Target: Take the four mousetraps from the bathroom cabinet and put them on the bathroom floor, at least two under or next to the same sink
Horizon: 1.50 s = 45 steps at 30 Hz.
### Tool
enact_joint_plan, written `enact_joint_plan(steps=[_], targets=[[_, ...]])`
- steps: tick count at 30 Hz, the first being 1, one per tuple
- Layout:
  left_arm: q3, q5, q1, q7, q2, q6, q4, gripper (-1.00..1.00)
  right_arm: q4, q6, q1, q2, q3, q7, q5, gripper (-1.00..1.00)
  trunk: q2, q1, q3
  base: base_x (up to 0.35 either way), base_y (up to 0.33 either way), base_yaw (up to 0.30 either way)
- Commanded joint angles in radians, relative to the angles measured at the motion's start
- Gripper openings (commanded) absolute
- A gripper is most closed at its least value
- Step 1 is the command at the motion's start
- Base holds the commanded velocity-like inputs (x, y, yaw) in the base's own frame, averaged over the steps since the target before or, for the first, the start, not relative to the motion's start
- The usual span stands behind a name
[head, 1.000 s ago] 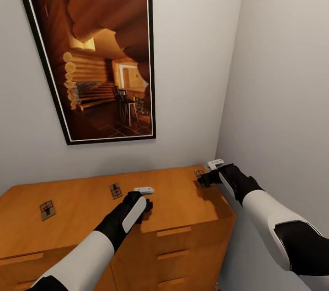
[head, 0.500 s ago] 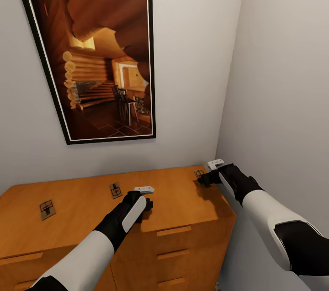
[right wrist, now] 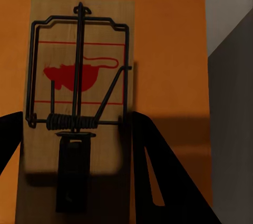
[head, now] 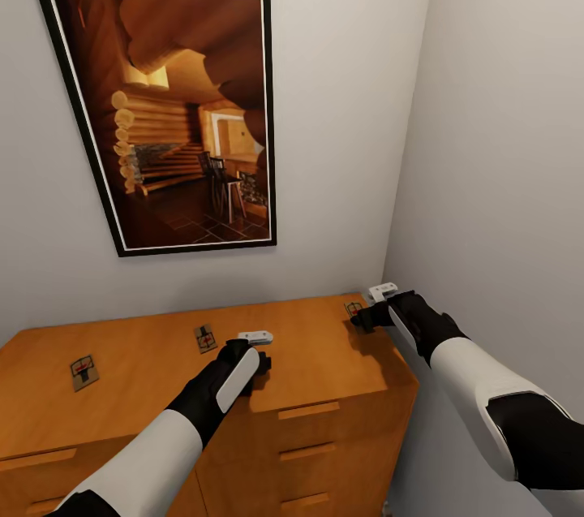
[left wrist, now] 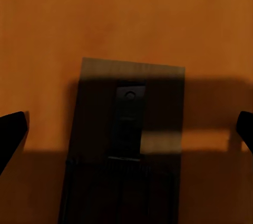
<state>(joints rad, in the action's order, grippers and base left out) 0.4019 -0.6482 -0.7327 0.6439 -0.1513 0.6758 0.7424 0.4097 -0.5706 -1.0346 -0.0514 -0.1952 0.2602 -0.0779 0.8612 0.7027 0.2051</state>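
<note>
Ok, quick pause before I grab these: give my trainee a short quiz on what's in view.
1. What hangs on the wall above the cabinet? A) a mirror B) a framed picture C) a shelf
2. True or false: the trap in the right wrist view has a red mouse printed on its board.
3. How many traps show on the cabinet top in the head view?

Key:
1. B, the framed picture.
2. True.
3. Three: one at the left, one in the middle, and one partly hidden by the right tool.
</note>
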Motion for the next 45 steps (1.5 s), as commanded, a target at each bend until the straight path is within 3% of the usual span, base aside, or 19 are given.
enact_joint_plan(steps=[1, 45], targets=[[0.003, -0.006, -0.001, 0.01, 0.001, 0.003, -0.009, -1.0, 0.002, -0.005, 0.0, -0.001, -0.003, 0.007, -0.005, -1.0, 0.001, 0.0, 0.002, 0.0, 0.0, 0.0], [0.004, -0.007, -0.001, 0.011, -0.002, 0.0, -0.008, -1.0, 0.002, -0.005, -0.001, -0.001, -0.003, 0.006, -0.005, -1.0, 0.001, 0.0, 0.002, 0.0, 0.0, 0.0]])
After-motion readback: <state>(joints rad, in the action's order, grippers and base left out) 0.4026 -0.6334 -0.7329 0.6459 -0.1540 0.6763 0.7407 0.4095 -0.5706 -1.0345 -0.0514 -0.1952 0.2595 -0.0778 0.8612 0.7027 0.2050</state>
